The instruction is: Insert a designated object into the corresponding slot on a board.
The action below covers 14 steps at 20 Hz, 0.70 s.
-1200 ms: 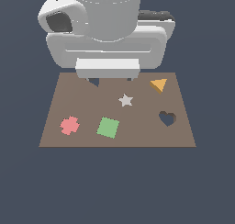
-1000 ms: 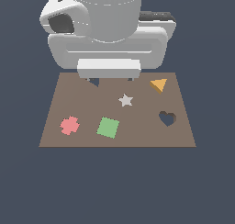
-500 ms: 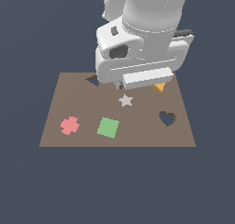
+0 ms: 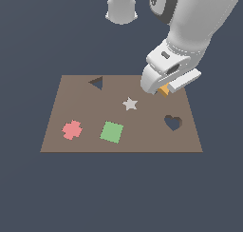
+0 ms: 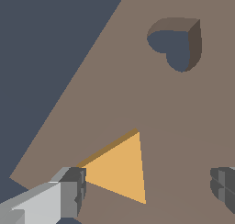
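- Orange triangle block (image 5: 120,168) is lying flat near the board's (image 4: 76,105) far edge at the exterior view's right, partly hidden under the arm there.
- Your gripper (image 5: 149,187) is hanging over it with fingers (image 5: 75,191) spread wide, one on each side, not gripping it.
- Triangle slot (image 4: 97,83) is sitting well apart, toward the exterior view's left.
- Grey star (image 4: 129,103) is lying between them; the heart hole (image 4: 173,122) is sitting near the block.

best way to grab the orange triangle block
Come straight down on the orange triangular block with the gripper and pinch across its width. It lies flat on the board, so only its upright side walls offer grip; one finger meets a corner.
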Each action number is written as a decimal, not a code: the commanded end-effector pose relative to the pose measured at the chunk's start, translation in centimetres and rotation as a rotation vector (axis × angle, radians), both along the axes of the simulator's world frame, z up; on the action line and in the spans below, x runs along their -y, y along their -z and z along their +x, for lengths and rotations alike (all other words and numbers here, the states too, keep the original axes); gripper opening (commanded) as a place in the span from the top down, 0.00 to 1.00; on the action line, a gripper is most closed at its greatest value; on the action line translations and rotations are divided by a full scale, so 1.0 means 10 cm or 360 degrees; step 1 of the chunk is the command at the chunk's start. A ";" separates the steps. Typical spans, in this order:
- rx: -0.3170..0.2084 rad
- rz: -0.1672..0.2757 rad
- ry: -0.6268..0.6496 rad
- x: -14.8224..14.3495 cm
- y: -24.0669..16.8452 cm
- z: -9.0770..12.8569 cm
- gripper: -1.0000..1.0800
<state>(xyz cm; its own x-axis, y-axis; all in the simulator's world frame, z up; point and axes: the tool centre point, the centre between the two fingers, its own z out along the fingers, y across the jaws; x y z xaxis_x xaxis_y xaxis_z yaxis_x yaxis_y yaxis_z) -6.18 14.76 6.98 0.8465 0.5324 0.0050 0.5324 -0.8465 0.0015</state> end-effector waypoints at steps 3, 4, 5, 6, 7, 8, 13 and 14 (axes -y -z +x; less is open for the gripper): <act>-0.0006 0.0000 -0.0119 -0.17 0.15 -0.17 0.04; -0.0007 0.0000 -0.0132 -0.19 0.17 -0.19 0.04; -0.0008 0.0000 -0.0142 -0.20 0.18 -0.20 0.04; -0.0008 0.0000 -0.0147 -0.21 0.19 -0.21 0.04; -0.0008 0.0000 -0.0149 -0.21 0.19 -0.22 0.04; -0.0010 0.0000 -0.0140 -0.21 0.18 -0.21 0.04; -0.0009 -0.0001 -0.0143 -0.21 0.27 -0.21 0.04; -0.0009 -0.0002 -0.0145 -0.21 0.31 -0.21 0.04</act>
<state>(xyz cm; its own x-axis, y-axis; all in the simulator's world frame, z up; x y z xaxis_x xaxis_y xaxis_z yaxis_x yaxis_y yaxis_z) -8.23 16.83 4.38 0.7954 0.6061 0.0010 0.6061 -0.7954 -0.0007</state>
